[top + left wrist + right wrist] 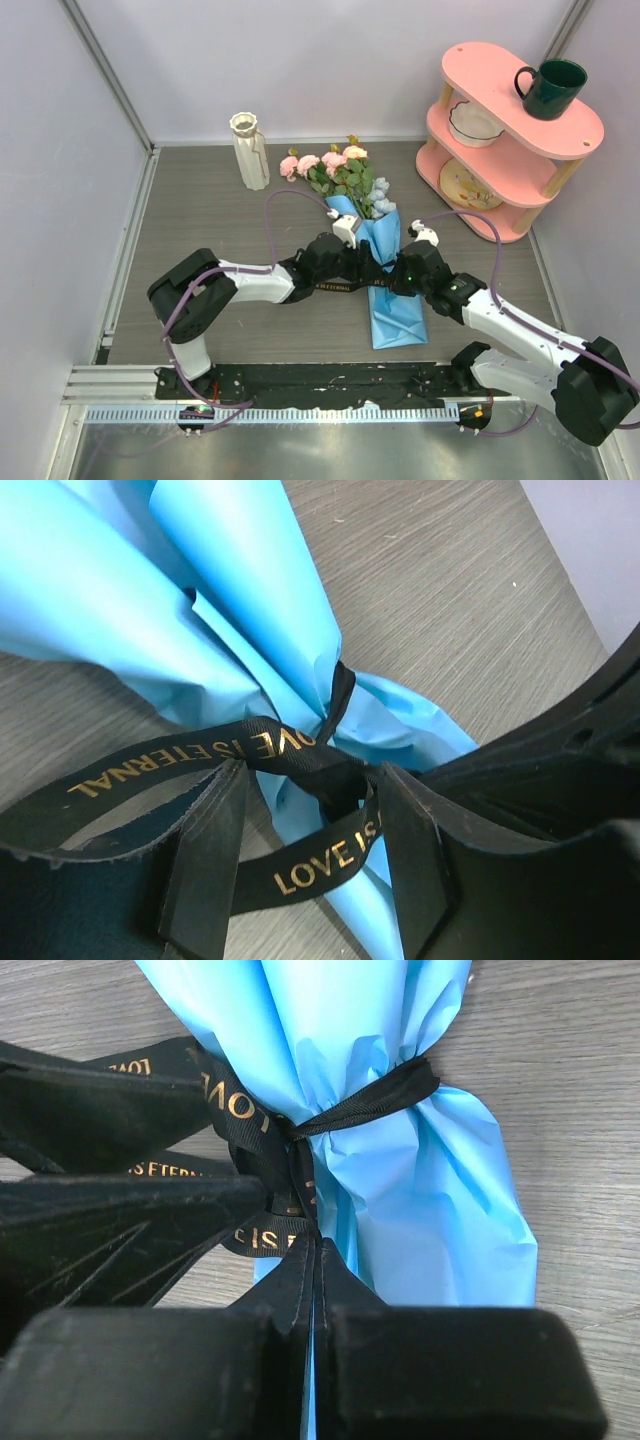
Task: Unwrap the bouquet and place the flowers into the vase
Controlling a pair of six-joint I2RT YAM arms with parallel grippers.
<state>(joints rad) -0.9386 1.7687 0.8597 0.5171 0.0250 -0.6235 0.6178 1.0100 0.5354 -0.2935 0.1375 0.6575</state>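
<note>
Trouble is most to be expected at the knot (285, 1150) of the black ribbon (300, 865), which is drawn tight around the blue wrap (400, 1230). The left gripper (318, 775) is seen spread, with a lettered strand of ribbon passing between its fingers but not pinched. The right gripper (312, 1245) is pressed together with its tips right at the knot; whether a strand is caught between them cannot be told. If the wrong strand is pulled, the knot may be tightened rather than loosened. The bouquet (375, 250), laid flat at the centre of the table (200, 210), is not pinned down and may be dragged along by any pull. The thin paper may also be torn by the tips, and the flowers (340, 170), headed toward the far wall, may be pulled askew.

The vase (249, 150) is stood upright near the far edge, left of the flower heads and well apart from both grippers; nothing is seen rising from its mouth. The stems are enclosed in the wrap. On the pink shelf (480, 65) a dark green mug (550, 88) is set on top, a white bowl (475, 125) on the middle tier and a plate (462, 185) below; no contents can be made out.
</note>
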